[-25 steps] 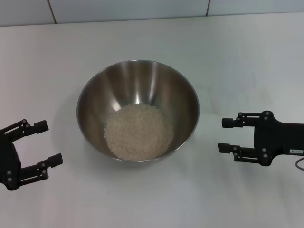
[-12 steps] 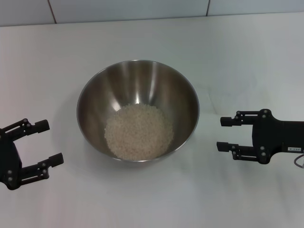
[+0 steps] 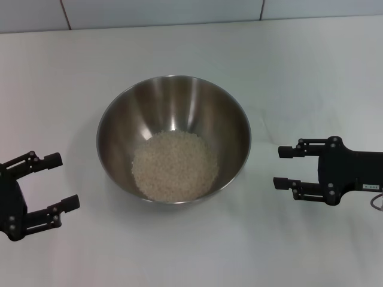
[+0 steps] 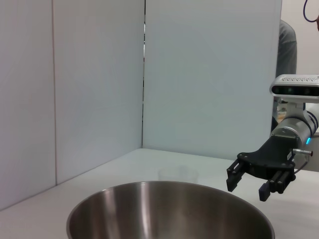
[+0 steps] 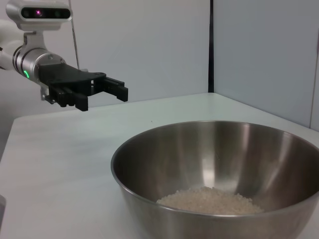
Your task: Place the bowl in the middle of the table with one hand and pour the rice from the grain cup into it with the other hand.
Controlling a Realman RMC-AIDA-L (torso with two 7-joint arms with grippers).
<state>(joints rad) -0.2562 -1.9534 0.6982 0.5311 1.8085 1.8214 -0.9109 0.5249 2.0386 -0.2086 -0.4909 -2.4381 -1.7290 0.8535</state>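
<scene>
Steel bowl [image 3: 173, 139] sits mid-frame on the table [image 3: 311, 66], holding the rice [image 3: 175, 165]. Left gripper [image 3: 52, 185] and right gripper [image 3: 286, 168] flank it, fingers open, empty, essentially unmoved over the last second: pouring appears complete.

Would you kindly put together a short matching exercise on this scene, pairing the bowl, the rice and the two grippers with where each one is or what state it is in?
Column 1:
1. bowl
2. rice
3. left gripper
4. right gripper

Column 2:
A. lying in a heap at the bottom of the steel vessel
B. open, empty, on the robot's right of the bowl
C. standing in the middle of the table
D. open, empty, on the robot's left of the bowl

Pairs: 1-C, 2-A, 3-D, 4-B
</scene>
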